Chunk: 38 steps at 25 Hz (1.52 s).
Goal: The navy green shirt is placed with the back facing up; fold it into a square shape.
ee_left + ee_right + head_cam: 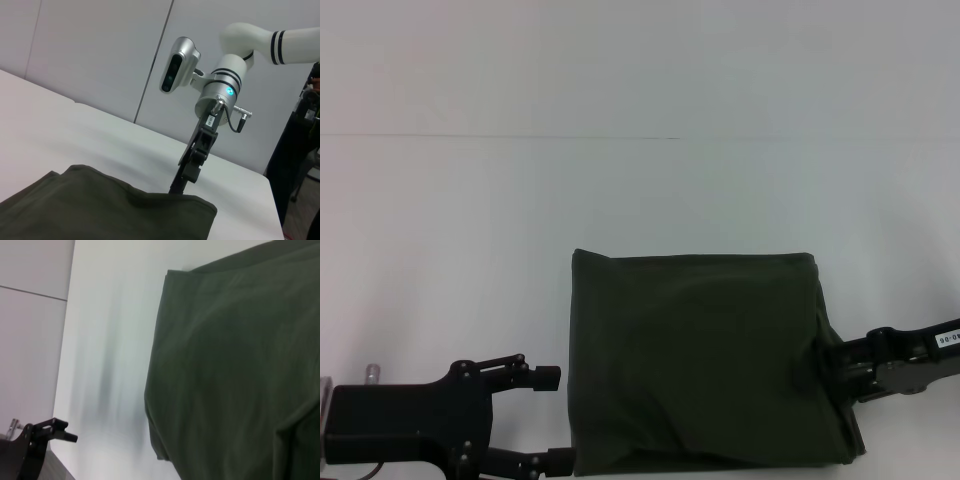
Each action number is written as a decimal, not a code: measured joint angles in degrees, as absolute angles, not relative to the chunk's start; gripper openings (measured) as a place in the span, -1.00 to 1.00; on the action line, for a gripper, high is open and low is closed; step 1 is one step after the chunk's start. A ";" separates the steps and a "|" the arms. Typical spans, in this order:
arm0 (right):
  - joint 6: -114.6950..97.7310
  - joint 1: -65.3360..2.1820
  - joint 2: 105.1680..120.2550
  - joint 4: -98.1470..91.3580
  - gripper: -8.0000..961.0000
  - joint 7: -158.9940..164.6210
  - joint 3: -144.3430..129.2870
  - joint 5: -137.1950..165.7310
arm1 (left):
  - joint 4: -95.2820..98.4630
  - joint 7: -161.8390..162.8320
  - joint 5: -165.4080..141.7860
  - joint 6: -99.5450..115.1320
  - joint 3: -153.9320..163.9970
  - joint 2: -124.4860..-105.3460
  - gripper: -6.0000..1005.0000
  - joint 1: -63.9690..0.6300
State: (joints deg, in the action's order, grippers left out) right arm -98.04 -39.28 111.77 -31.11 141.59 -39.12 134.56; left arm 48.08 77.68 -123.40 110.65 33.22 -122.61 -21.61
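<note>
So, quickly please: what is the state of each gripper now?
Left gripper: open, holding nothing, beside the folded navy green shirt.
Right gripper: at the shirt's right edge; open or shut cannot be told.

White table (470, 250), folded navy green shirt (700, 360) atop.

Overhead head view; two low wrist views
</note>
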 joint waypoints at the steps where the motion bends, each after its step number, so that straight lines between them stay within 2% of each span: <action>1: -97.74 -39.31 111.84 -31.11 0.56 141.57 -39.12 134.56 | 48.08 77.68 -123.40 110.66 33.22 -122.60 0.92 -21.63; 19: -95.93 -39.31 112.84 -31.13 0.46 141.46 -42.65 134.55 | 47.90 77.77 -123.40 110.60 33.38 -122.60 0.92 -21.92; 35: -96.32 -39.16 112.64 -31.07 -0.94 140.73 -43.15 134.55 | 47.90 77.68 -123.32 110.25 33.40 -122.60 0.92 -22.10; 38: -96.71 -38.79 112.54 -31.16 -0.95 140.56 -43.08 134.54 | 47.86 77.60 -123.31 110.21 33.48 -122.60 0.92 -22.09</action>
State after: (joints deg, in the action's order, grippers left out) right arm -96.71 -38.79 112.54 -31.16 140.56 -43.08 134.54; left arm 47.86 77.60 -123.31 110.21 33.47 -122.60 -22.09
